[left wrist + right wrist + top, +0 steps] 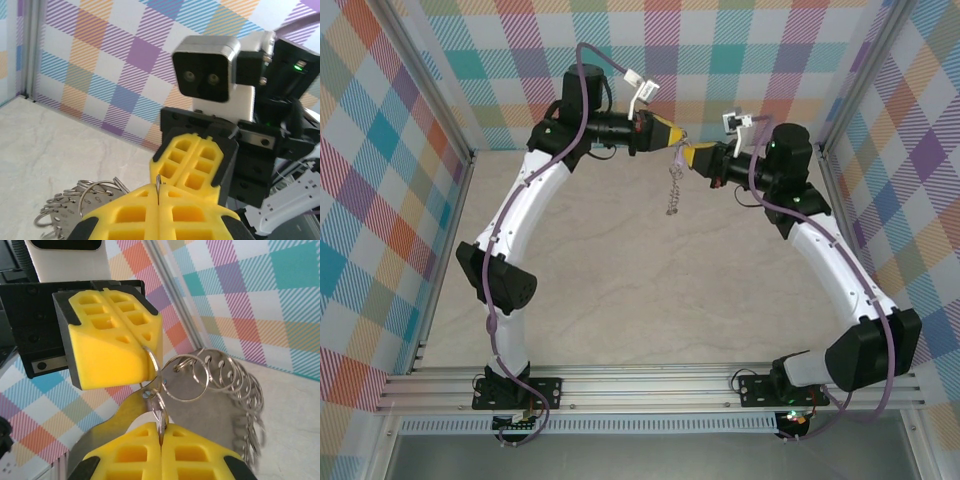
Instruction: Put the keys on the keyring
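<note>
My two grippers meet tip to tip above the table's far middle. The keyring [672, 190] hangs below them as a grey metal piece fringed with silvery wire loops. My left gripper [670, 135] is shut on a thin wire loop of the keyring [65, 210], which pokes up between its yellow fingers [125, 215]. My right gripper [161, 432] is shut on one small wire loop of the keyring [215, 410]. Facing it, the left gripper [146, 351] pinches another loop. The keys are out of view.
Bare marbled tabletop [650, 290] lies under the hanging ring. Checked walls [380, 200] close the left, right and back. An aluminium rail [650, 385] runs along the near edge by the arm bases.
</note>
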Available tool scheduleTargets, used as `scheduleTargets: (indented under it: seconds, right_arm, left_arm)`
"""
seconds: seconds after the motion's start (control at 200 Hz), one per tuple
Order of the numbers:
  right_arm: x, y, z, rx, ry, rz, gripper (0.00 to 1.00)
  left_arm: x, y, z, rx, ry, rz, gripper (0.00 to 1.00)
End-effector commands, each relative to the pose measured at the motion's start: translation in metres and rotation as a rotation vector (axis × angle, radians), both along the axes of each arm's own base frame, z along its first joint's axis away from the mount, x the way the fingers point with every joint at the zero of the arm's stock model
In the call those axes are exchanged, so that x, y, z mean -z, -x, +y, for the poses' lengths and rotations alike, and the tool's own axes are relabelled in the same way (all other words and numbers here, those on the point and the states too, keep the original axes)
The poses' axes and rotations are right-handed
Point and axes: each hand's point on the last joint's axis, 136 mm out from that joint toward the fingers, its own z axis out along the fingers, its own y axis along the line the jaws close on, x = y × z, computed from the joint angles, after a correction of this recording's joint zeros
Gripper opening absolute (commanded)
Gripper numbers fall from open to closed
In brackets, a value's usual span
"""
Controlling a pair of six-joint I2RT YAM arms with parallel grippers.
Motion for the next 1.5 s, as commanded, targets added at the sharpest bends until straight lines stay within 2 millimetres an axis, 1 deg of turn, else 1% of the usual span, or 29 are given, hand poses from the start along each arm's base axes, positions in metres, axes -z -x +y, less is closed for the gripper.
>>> scheduleTargets:
  seconds: [0.0, 0.37, 0.455, 0.6, 0.69, 0.705, 0.725, 0.94, 1.155, 1.31, 1.495]
  right_arm:
    - [-0.004, 0.011, 0.008, 0.024, 0.014, -0.054, 0.0]
    - [-0.003, 0.017, 0.019, 0.096, 0.055, -0.105, 0.0]
    - [-0.003, 0.015, 0.017, 0.13, 0.062, -0.111, 0.0]
    - [-0.005, 0.011, 0.012, 0.202, 0.049, -0.119, 0.0]
    - [-0.008, 0.009, 0.008, 0.239, 0.03, -0.116, 0.0]
    - [-0.009, 0.008, 0.008, 0.246, 0.027, -0.113, 0.0]
    - [-0.008, 0.007, 0.007, 0.252, 0.024, -0.108, 0.0]
    - [-0.006, 0.008, 0.009, 0.246, 0.0, -0.083, 0.0]
    - [0.003, 0.014, 0.012, 0.187, -0.016, -0.052, 0.0]
    - [0.009, 0.015, 0.013, 0.158, -0.029, -0.025, 0.0]
    - [0.014, 0.009, 0.008, 0.148, -0.073, 0.018, 0.0]
  left_arm:
    - [-0.045, 0.008, 0.004, -0.078, 0.073, -0.097, 0.0]
    - [-0.042, 0.005, -0.005, -0.131, 0.066, -0.075, 0.0]
    - [-0.043, 0.005, -0.005, -0.139, 0.074, -0.077, 0.0]
    - [-0.04, 0.006, -0.008, -0.159, 0.08, -0.069, 0.0]
    - [-0.034, 0.006, -0.009, -0.18, 0.081, -0.054, 0.0]
    - [-0.038, 0.005, -0.009, -0.185, 0.098, -0.073, 0.0]
    - [-0.038, 0.005, -0.009, -0.192, 0.104, -0.075, 0.0]
    - [-0.038, 0.004, -0.003, -0.249, 0.189, -0.079, 0.0]
    - [-0.046, 0.006, 0.008, -0.302, 0.258, -0.103, 0.0]
    - [-0.05, 0.009, 0.011, -0.306, 0.284, -0.109, 0.0]
    - [-0.053, 0.012, 0.013, -0.305, 0.318, -0.111, 0.0]
